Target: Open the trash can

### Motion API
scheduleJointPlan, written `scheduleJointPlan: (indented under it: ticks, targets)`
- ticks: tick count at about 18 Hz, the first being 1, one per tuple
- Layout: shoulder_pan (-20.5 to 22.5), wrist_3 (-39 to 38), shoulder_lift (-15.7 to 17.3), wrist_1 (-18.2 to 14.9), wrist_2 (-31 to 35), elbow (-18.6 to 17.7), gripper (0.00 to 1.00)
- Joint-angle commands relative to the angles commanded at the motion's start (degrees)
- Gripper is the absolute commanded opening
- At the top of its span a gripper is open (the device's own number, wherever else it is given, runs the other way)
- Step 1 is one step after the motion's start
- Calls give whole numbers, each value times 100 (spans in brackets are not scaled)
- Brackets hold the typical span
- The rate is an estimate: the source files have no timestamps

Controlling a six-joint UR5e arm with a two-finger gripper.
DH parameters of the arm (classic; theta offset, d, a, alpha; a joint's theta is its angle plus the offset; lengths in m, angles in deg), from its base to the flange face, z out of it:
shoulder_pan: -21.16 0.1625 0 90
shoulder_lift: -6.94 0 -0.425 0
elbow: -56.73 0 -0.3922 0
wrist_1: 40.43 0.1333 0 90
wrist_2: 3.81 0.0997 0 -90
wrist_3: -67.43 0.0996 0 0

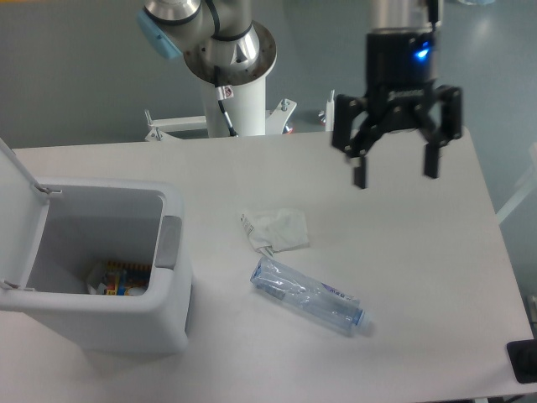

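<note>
The white trash can (172,294) stands at the left of the table. Its lid (17,214) is swung up and back at the left edge, so the inside shows, with some colourful litter (117,279) at the bottom. The grey push button (169,242) sits on the right rim. My gripper (395,173) hangs open and empty above the table's far right, well away from the can.
A crumpled white tissue (275,229) lies in the middle of the table. A crushed clear plastic bottle (307,295) lies just in front of it. The arm's base (232,63) stands at the table's back edge. A dark object (523,361) shows at the right front corner.
</note>
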State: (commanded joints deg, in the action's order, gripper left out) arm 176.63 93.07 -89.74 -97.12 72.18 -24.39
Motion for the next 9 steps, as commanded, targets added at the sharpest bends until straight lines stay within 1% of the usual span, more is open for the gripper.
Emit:
scheduleJointPlan:
  ticks: [2, 6, 9]
  targets:
    - [0, 553, -9, -53, 616, -18, 100]
    - [0, 1635, -26, -245, 1267, -105, 100]
    - [9, 2312, -18, -308, 1681, -290, 100]
